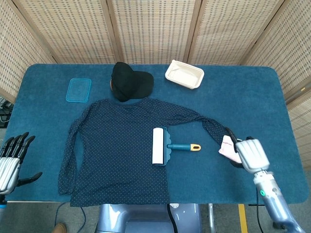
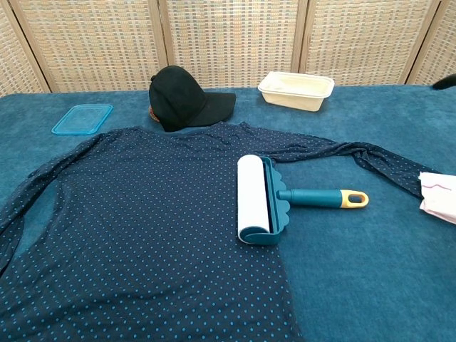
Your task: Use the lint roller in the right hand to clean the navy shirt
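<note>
From the chest view I get almost nothing of my right hand (image 1: 250, 154), just a dark tip at the far right edge, so I lean on the head view, where it sits over the white packet (image 1: 228, 147) near the table's (image 1: 272, 97) right side and covers most of it. Its fingers (image 1: 230, 134) look curled downward, but I cannot tell whether they touch the packet or grip anything. My left hand (image 1: 12, 161) is cut off at the lower left corner, fingers spread and holding nothing. The lint roller (image 1: 168, 146) lies untouched on the navy shirt's (image 1: 114, 150) right edge, handle pointing toward the right hand, well apart from it. The shirt's lower hem runs out of the chest view.
</note>
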{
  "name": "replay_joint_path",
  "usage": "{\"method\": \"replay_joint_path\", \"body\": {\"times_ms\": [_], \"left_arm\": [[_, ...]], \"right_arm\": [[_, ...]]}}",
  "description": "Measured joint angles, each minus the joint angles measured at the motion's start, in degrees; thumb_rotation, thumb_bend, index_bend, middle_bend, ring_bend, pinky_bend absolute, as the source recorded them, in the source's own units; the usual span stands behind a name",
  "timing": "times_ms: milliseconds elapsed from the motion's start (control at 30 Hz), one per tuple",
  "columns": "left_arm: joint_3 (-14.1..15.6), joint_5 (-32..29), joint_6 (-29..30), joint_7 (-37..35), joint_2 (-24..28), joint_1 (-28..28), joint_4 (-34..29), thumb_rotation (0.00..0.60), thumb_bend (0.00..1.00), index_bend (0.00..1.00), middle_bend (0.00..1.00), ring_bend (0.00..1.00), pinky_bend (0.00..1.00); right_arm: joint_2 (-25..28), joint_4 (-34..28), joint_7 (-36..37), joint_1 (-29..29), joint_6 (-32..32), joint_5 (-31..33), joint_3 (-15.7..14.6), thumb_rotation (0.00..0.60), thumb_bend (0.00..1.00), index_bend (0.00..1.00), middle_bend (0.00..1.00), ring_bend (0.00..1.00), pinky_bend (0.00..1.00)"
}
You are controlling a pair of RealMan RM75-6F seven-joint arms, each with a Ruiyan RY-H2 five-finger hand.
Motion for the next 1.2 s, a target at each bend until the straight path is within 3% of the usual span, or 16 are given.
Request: {"method": "replay_joint_path", "body": {"times_ms": [267, 467, 600, 767, 1000, 1200], "left_arm": [[-0.6, -2.1, -1.6, 0.6, -0.4, -0.9, 0.1, 0.600, 0.00, 0.00, 0.00, 0.00, 0.00], [-0.7, -2.7, -2.4, 0.1, -0.3, -1.4, 0.6, 0.600, 0.00, 0.00, 0.00, 0.00, 0.00], [-0.9, -3.1, -2.3, -0.7, 0.0, -1.4, 0.7, 0.600, 0.00, 0.00, 0.00, 0.00, 0.00], [-1.0, -3.6, -2.8, -1.2, 0.1, -1.7, 0.9, 0.600, 0.00, 0.00, 0.00, 0.00, 0.00], [-1.0, -4.1, -3.1, -1.4, 0.2, -1.9, 1.1, 0.600, 0.00, 0.00, 0.00, 0.00, 0.00], [-1.0, -4.4, -3.4, -1.4, 0.1, -2.1, 1.2, 0.600, 0.00, 0.00, 0.00, 0.00, 0.00]], "right_arm": [[-4.8, -2.5, -12.3, 12.6, -7.2, 24.5, 4.0, 0.600, 0.00, 0.02, 1.00, 1.00, 1.00], [-12.7, -2.7, -20.3, 20.9, -6.4, 39.5, 5.0, 0.600, 0.01, 0.20, 1.00, 1.00, 1.00], [-19.5, -0.2, -25.5, 26.0, -2.7, 47.2, 4.9, 0.600, 0.12, 0.29, 1.00, 1.00, 1.00], [-25.9, 4.0, -28.4, 30.0, 1.6, 50.4, 3.7, 0.600, 0.25, 0.33, 1.00, 1.00, 1.00], [-28.9, 7.2, -29.6, 31.3, 3.4, 50.0, 1.9, 0.600, 0.41, 0.35, 1.00, 1.00, 1.00], [-30.5, 9.9, -30.3, 31.9, 3.7, 49.9, 0.9, 0.600, 0.42, 0.34, 1.00, 1.00, 1.00]]}}
